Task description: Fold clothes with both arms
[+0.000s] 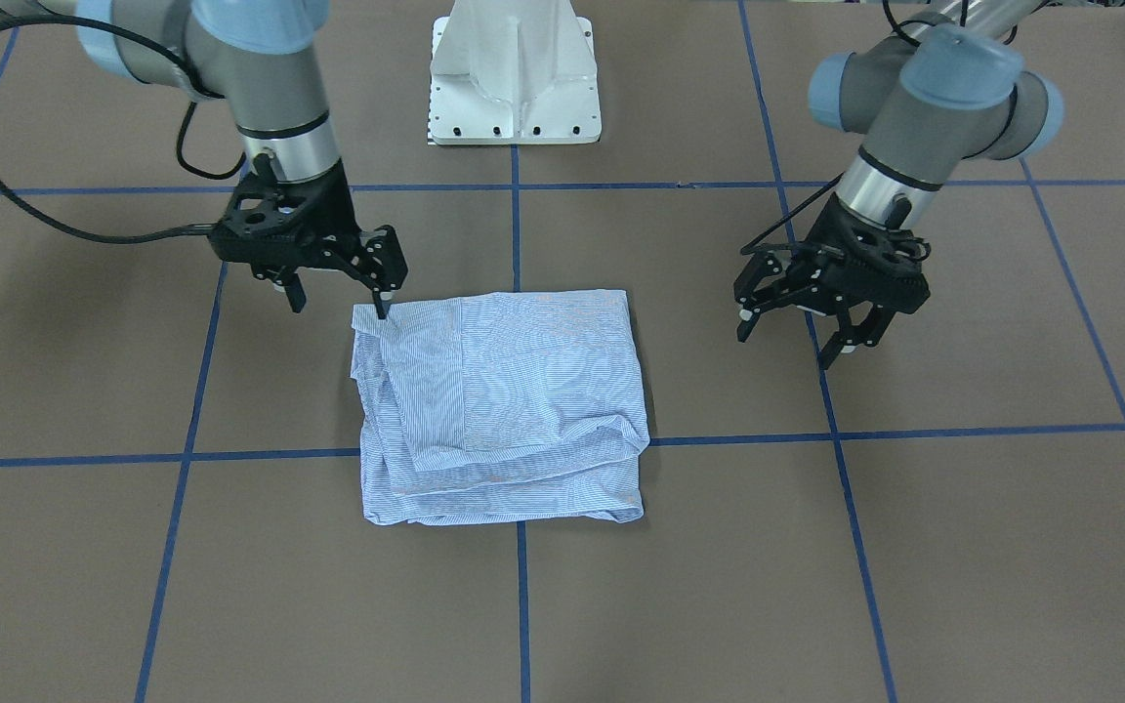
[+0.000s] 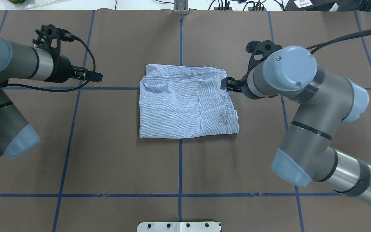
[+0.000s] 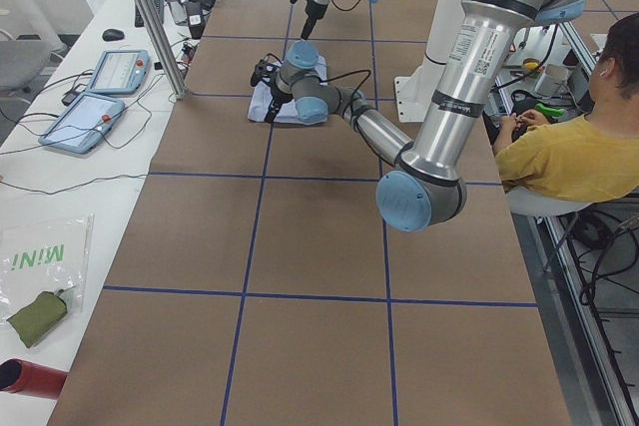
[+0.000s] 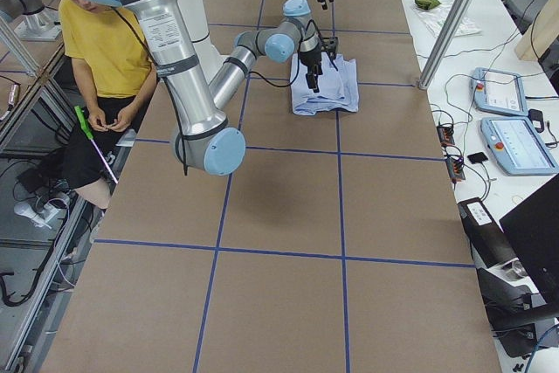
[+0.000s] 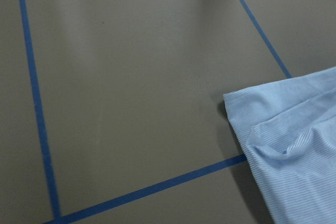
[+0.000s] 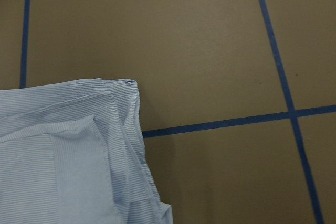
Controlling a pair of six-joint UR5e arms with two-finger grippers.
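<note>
Front view: the shirt [image 1: 504,391] lies mid-tabletop [image 1: 914,547], folded into a compact rectangle, so folding looks nearly finished. The right hand [image 1: 340,308] is spread, held well above the table. The left hand [image 1: 787,347] is spread, well apart from the shirt.
Overhead: layers are staggered along the shirt's edge nearest the right hand; a tidy-up is perhaps left.
Side views: a seated person [image 3: 569,157] is beside the tabletop, away from the shirt.

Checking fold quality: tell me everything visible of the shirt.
The shirt is light blue, thin-looking cloth with fine white stripes, folded into a roughly square, slightly rumpled stack of several layers. It lies flat on the brown table, over a crossing of blue tape lines. The open right gripper is well above the shirt's height, not touching it. The left gripper stands apart.
</note>
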